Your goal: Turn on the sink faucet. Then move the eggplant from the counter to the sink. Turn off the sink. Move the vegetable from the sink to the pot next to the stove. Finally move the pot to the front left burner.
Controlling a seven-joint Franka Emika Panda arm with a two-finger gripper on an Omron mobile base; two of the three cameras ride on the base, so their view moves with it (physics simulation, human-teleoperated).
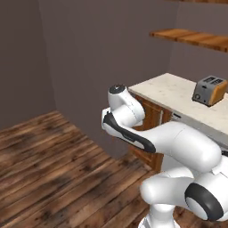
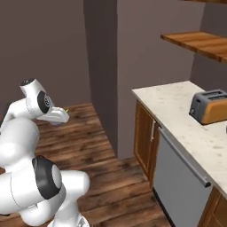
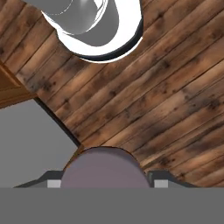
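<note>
As the gripper (image 3: 107, 183) clasps it, eggplant (image 3: 103, 167) between its tips, over wooden floor (image 3: 175, 87)

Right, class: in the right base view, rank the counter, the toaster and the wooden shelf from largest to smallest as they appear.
1. counter
2. wooden shelf, cut off by the picture's edge, so its full size is unsure
3. toaster

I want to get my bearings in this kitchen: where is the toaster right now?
The toaster stands on the pale counter at the right of both base views, below the wooden shelf and above the grey dishwasher front.
</note>
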